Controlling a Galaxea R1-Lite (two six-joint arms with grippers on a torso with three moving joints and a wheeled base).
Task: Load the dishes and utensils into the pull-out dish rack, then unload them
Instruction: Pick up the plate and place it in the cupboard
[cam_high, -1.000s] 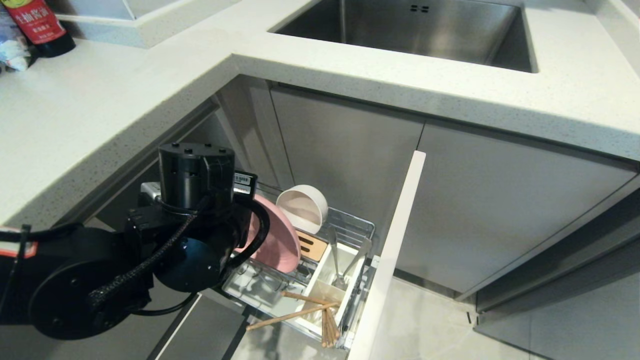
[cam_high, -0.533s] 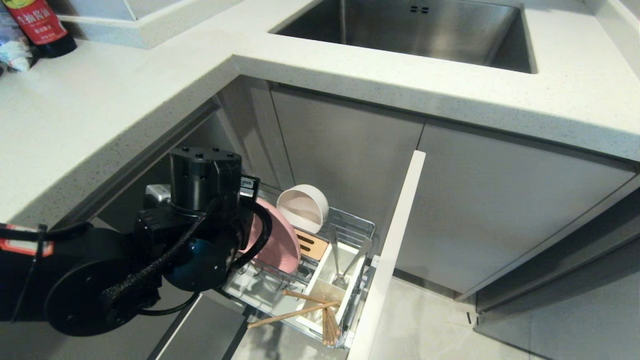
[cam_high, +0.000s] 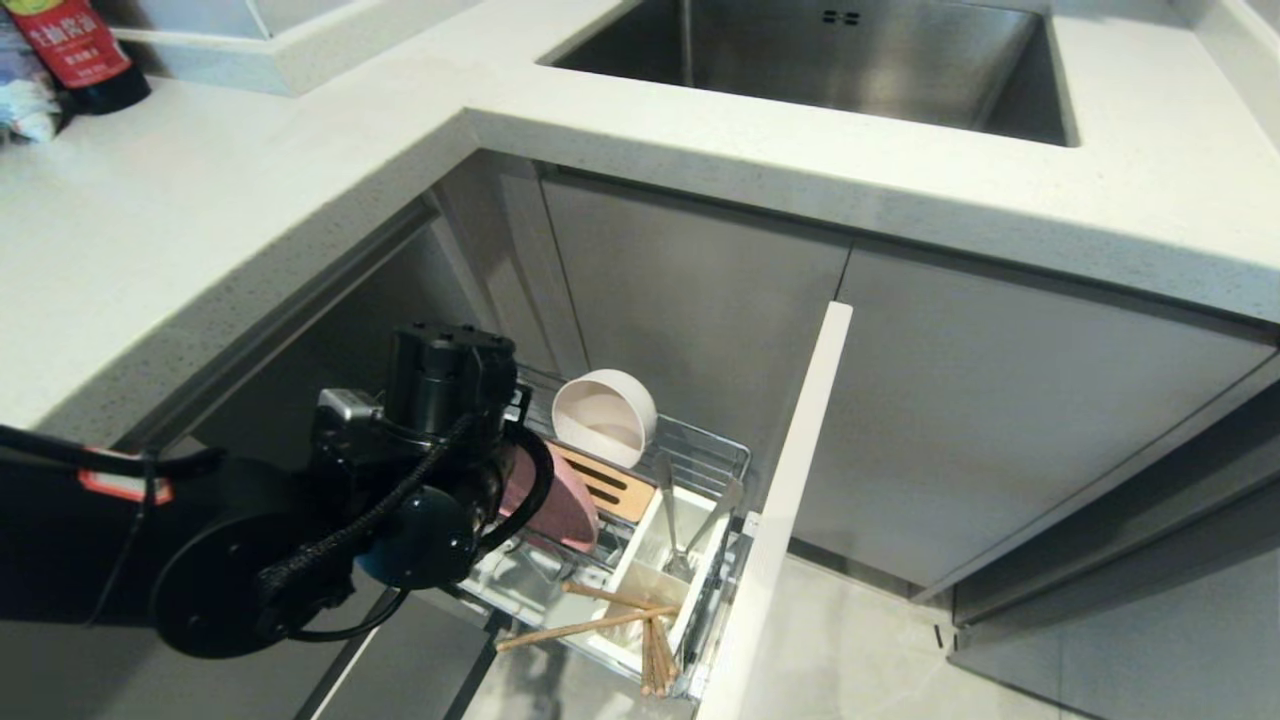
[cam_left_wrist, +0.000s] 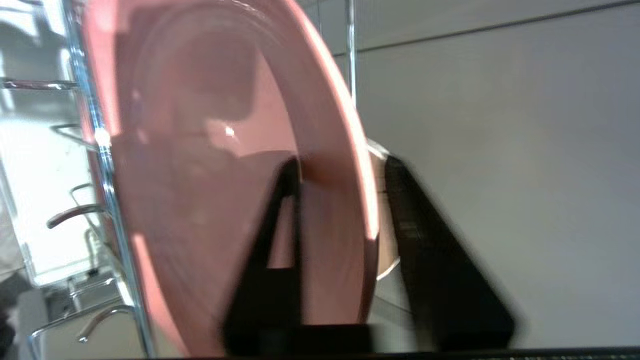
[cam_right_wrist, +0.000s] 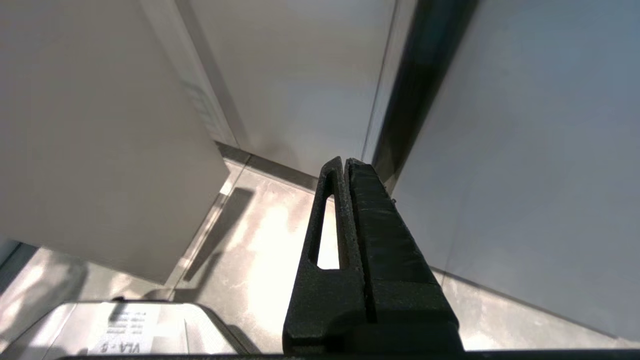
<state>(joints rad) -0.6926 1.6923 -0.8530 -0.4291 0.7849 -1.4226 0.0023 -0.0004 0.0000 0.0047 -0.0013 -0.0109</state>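
Head view: the pull-out dish rack (cam_high: 715, 455) stands drawn out below the desk (cam_high: 250, 220), between the left cabinet and its pale front panel (cam_high: 790, 490). The left arm reaches in from the near left. Its body hides the left claw and most of the pink plate (cam_high: 565, 505), which stands on edge in the rack. The cream bowl (cam_high: 605, 415) stands on its side at the far end, just beyond the plate. The spoon (cam_high: 672, 520) stands in the white utensil box (cam_high: 650, 570). The chopsticks (cam_high: 585, 625) lie across the box's near corner, their ends jutting out to the left.

Left wrist view: the left claw (cam_left_wrist: 342, 165) straddles the plate's rim, one finger (cam_left_wrist: 280, 220) before the plate's face, the other behind it. The claw is partly open; the blurred frame does not show whether either finger touches the rim. Chrome prongs (cam_left_wrist: 75, 215) stand beside the plate.

Right wrist view: the right claw (cam_right_wrist: 346, 165) is closed, empty, parked above the floor (cam_right_wrist: 260, 240) beside cabinet panels.
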